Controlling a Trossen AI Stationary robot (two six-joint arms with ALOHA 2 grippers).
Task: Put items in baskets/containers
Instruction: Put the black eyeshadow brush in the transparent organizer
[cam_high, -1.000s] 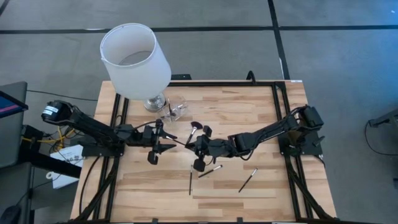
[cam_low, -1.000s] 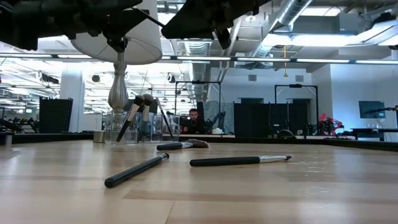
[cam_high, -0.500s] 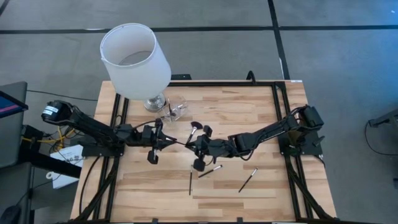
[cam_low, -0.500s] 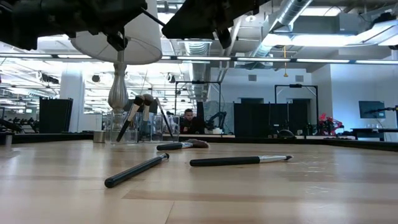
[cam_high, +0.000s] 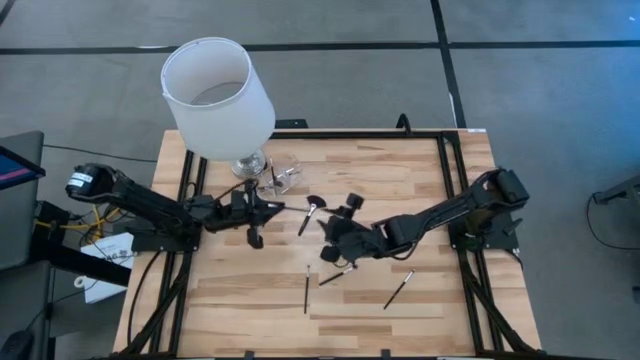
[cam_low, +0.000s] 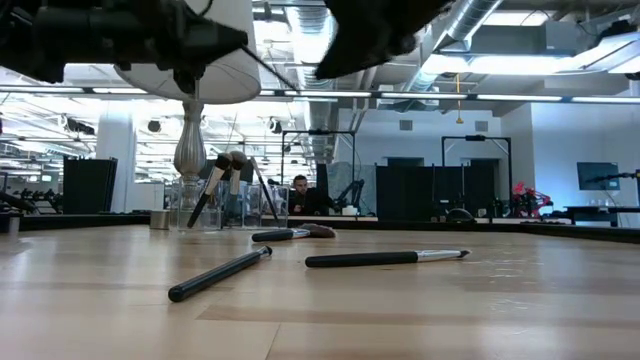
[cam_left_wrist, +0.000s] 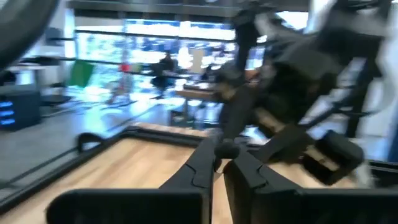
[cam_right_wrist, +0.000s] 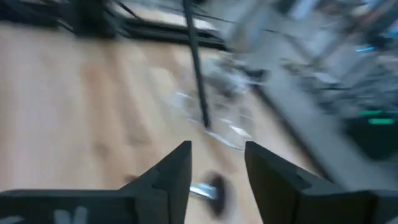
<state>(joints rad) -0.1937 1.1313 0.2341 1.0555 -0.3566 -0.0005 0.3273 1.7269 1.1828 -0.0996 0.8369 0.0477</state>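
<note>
Handover done: right end effector (cam_high: 336, 236) has backed off, fingers parted and empty, while left end effector (cam_high: 266, 210) pinches a brush (cam_high: 285, 207) near the clear cup (cam_high: 282, 174). It should tilt the brush bristles-up over the rim before release.

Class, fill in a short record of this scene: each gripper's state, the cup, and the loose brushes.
Left gripper: shut on a thin brush, above the table near the cup
Right gripper: open, empty, mid-table
Cup: clear, beside the lamp, brushes inside
Loose brushes: four on the table, including a fan brush
</note>
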